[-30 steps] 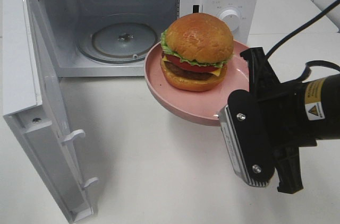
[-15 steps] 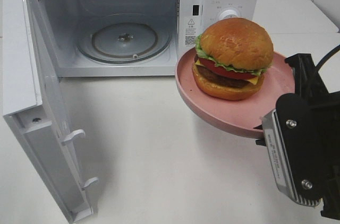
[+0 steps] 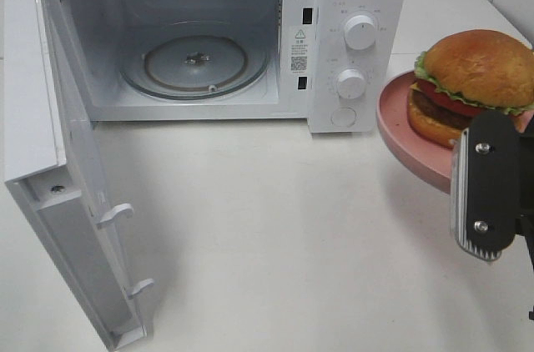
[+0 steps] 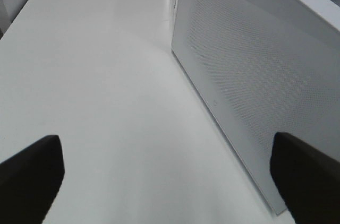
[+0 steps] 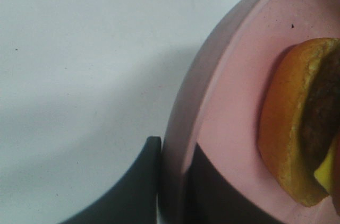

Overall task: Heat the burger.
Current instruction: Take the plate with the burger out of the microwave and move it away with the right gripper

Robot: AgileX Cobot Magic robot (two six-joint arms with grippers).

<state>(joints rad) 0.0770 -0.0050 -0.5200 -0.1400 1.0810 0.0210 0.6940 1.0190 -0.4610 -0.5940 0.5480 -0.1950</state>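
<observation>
The burger (image 3: 471,85), with a golden bun, lettuce, tomato and dark patty, sits on a round pink plate (image 3: 400,131) held in the air at the far right, to the right of the microwave (image 3: 359,2). My right gripper (image 3: 480,177) is shut on the plate's near rim. In the right wrist view the gripper (image 5: 172,165) pinches the pink plate rim (image 5: 183,123), with the burger's lower bun (image 5: 284,128) beside it. My left gripper (image 4: 170,181) is open with nothing between its fingertips, low over the table beside the outer face of the microwave's open door. The exterior view does not show it.
The microwave door (image 3: 50,160) stands wide open, swung out to the left toward the table's front. Inside lies the glass turntable (image 3: 196,60). Two knobs (image 3: 360,31) are on the control panel. White table (image 3: 275,243) stretches in front of the microwave.
My right gripper has carried the plate and burger to the right, from in front of the microwave's opening to the far right edge of the view. The left gripper stays open.
</observation>
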